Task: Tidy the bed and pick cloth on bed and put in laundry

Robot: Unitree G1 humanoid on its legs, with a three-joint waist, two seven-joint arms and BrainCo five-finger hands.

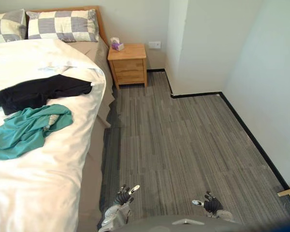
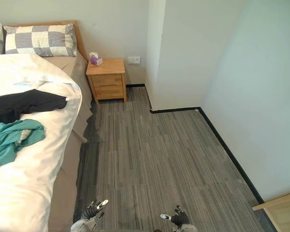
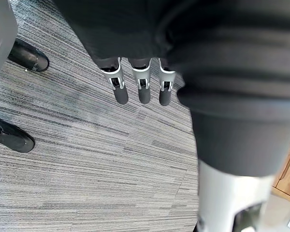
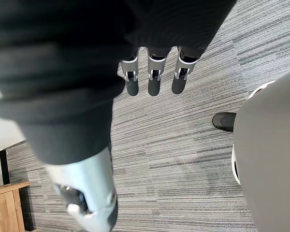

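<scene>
Grey carpeted bedroom, white-sheeted bed (image 1: 53, 193) with a crumpled teal cloth (image 1: 24, 128) and a black garment (image 1: 38, 92) lying on top, left hand (image 1: 122, 197) and right hand (image 1: 212, 205) hanging beside the bed, fingers relaxed, totally empty.

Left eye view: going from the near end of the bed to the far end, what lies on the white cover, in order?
crumpled teal cloth → black garment, spread out → grey-and-white checked pillows
</scene>
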